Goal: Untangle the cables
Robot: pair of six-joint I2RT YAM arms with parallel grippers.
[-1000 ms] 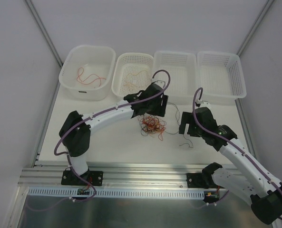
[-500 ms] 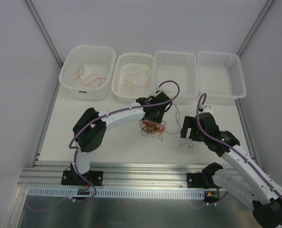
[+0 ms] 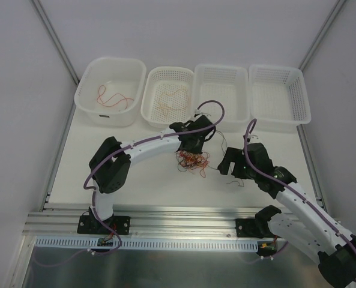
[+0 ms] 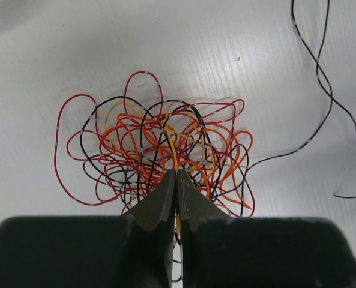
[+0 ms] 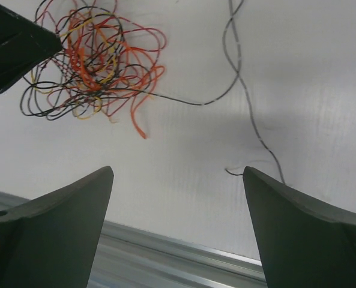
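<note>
Top view, tangled cables laid on the table between the arms, just under the left gripper, left wrist view, jaws pinched together on an orange strand of the tangle, right wrist view, right gripper spread wide, nothing held, tangle seen up-left.

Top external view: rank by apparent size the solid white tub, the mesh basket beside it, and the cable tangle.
Largest: solid tub
Then: mesh basket, somewhat smaller
Smallest: cable tangle
</note>
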